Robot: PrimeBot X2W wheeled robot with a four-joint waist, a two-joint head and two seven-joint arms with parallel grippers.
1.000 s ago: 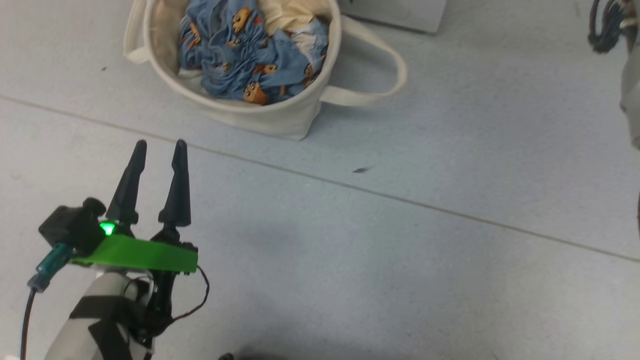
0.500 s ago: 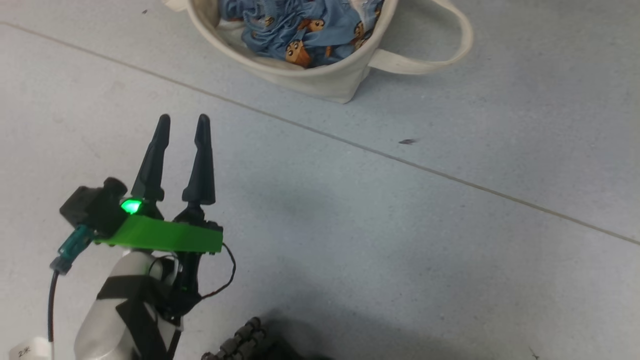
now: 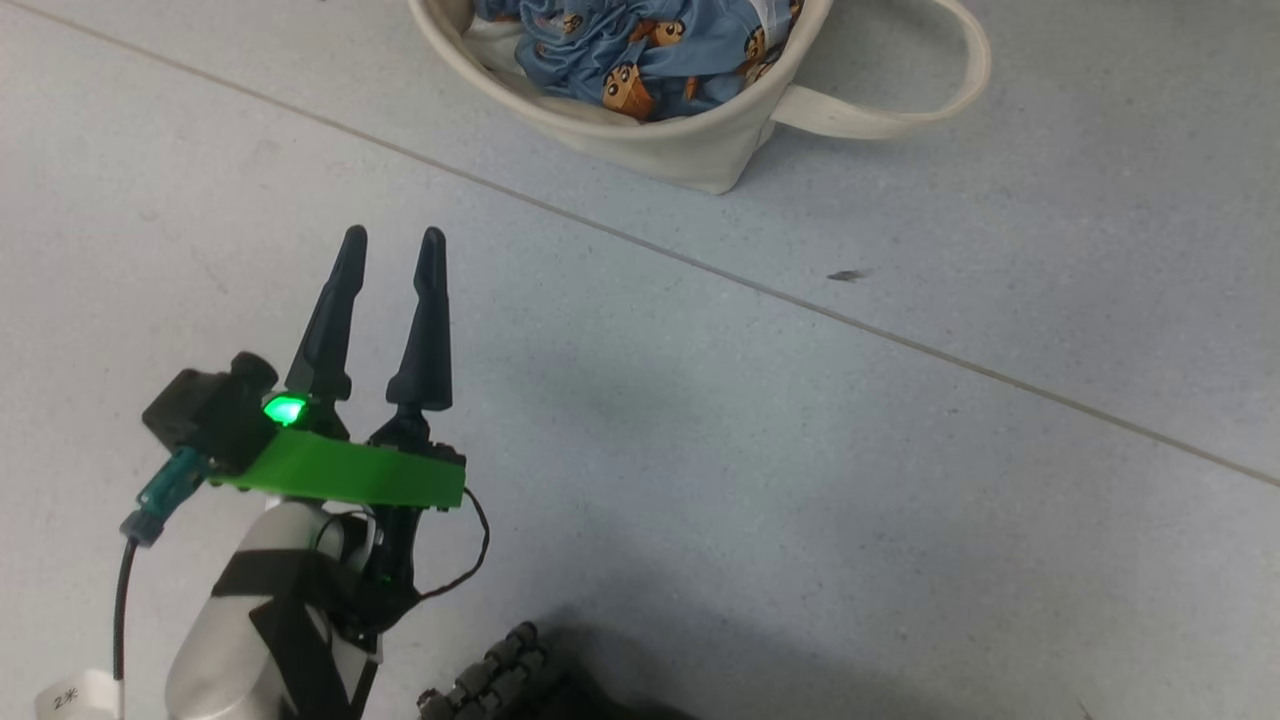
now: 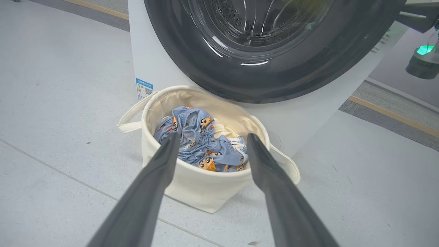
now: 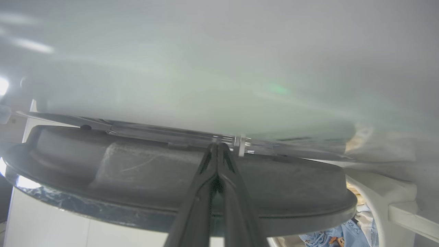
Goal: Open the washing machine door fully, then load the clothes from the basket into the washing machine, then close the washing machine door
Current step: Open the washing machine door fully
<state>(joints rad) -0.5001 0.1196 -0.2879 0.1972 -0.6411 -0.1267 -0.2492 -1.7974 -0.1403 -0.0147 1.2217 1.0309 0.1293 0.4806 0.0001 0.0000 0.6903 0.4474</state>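
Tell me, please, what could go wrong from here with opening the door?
The right gripper has its fingers shut, tips at the edge of the washing machine door, clamping nothing visible; they may slip off when pulling. The basket stands close in front of the washing machine, right under the door, so the arm or door might bump it.

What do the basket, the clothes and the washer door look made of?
The basket: soft matte cream canvas, seemingly; its strap handles flop. The clothes: thin printed fabric, probably cotton, crumpled in fine folds. The washing machine door: glossy black rim, likely plastic, with sharp highlights, around a clear bowl, glass or plastic.
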